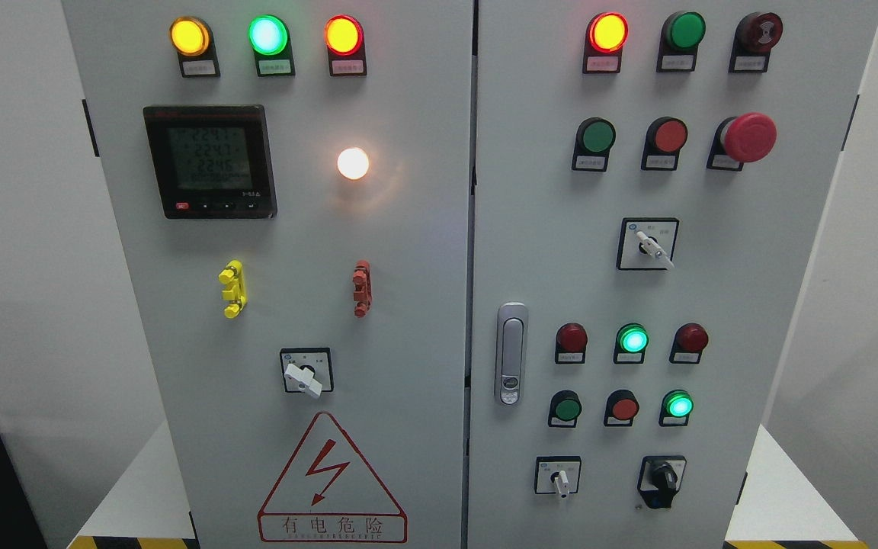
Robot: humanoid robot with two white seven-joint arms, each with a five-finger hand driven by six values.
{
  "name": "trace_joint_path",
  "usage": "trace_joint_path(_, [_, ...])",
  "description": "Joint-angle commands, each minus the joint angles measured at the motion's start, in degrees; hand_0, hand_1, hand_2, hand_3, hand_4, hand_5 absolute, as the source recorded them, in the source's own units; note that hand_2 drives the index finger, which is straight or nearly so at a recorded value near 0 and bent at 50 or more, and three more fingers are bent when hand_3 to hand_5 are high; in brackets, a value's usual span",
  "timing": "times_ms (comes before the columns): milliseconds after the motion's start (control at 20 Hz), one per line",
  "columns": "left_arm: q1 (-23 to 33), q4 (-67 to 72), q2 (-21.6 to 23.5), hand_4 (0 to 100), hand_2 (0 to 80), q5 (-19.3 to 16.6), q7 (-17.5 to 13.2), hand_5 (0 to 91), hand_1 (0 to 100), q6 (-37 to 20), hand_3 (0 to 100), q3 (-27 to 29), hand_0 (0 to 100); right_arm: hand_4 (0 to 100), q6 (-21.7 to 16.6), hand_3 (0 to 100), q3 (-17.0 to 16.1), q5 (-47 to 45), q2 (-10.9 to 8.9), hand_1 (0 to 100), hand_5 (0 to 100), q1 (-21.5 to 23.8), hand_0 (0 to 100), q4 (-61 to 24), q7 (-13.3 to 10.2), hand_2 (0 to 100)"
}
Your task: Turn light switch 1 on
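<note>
A grey two-door electrical cabinet (408, 305) fills the head view. On its left door a round white lamp (353, 162) is lit. Below it are a yellow switch lever (232, 288) and a red switch lever (362, 288). A white rotary selector (303, 374) sits lower, its knob pointing down to the right. I cannot tell which control is light switch 1. Neither of my hands shows in the view.
The left door has yellow, green and red lit lamps along the top, a digital meter (210, 162) and a hazard triangle (331, 476). The right door has push buttons, a red emergency stop (748, 137), selectors and a door handle (511, 353). White platform below.
</note>
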Motion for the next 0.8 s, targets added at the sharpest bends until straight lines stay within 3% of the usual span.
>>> trace_joint_path(0, [1.1, 49.0, 0.8, 46, 14.2, 4.9, -8.4, 13.1, 3, -0.7, 41, 2.0, 23, 0, 0.0, 0, 0.0, 0.0, 0.01, 0, 0, 0.0, 0, 0.0, 0.0, 0])
trace_joint_path(50, [0.1, 53.6, 0.4, 40, 9.9, 5.0, -11.1, 9.3, 3, -0.1, 34, 1.9, 24, 0, 0.0, 0, 0.0, 0.0, 0.01, 0, 0, 0.0, 0, 0.0, 0.0, 0])
trace_joint_path(150, [-1.0, 60.4, 0.0, 32, 5.4, 5.0, -13.8, 3.6, 2, 3.2, 26, 1.8, 24, 0, 0.0, 0, 0.0, 0.0, 0.01, 0, 0, 0.0, 0, 0.0, 0.0, 0])
trace_joint_path(400, [-2.2, 65.7, 0.0, 16, 0.0, 4.9, -18.7, 0.0, 4, 22.0, 7, 2.0, 26, 0, 0.0, 0, 0.0, 0.0, 0.01, 0, 0, 0.0, 0, 0.0, 0.0, 0])
trace_joint_path(500, [-2.8, 67.8, 0.0, 4, 0.0, 4.3, -21.1, 0.0, 4, 24.4, 0, 1.8, 27, 0, 0.0, 0, 0.0, 0.0, 0.01, 0, 0, 0.0, 0, 0.0, 0.0, 0])
trace_joint_path(600, [-4.4, 71.4, -0.1, 0, 0.0, 4.3, -23.3, 0.0, 0, 24.7, 0, 1.8, 28, 0, 0.0, 0, 0.0, 0.0, 0.01, 0, 0, 0.0, 0, 0.0, 0.0, 0])
trace_joint_path(750, [-6.6, 73.3, -0.8, 0, 0.0, 4.2, -23.0, 0.0, 0, 24.8, 0, 1.9, 27, 0, 0.0, 0, 0.0, 0.0, 0.01, 0, 0, 0.0, 0, 0.0, 0.0, 0])
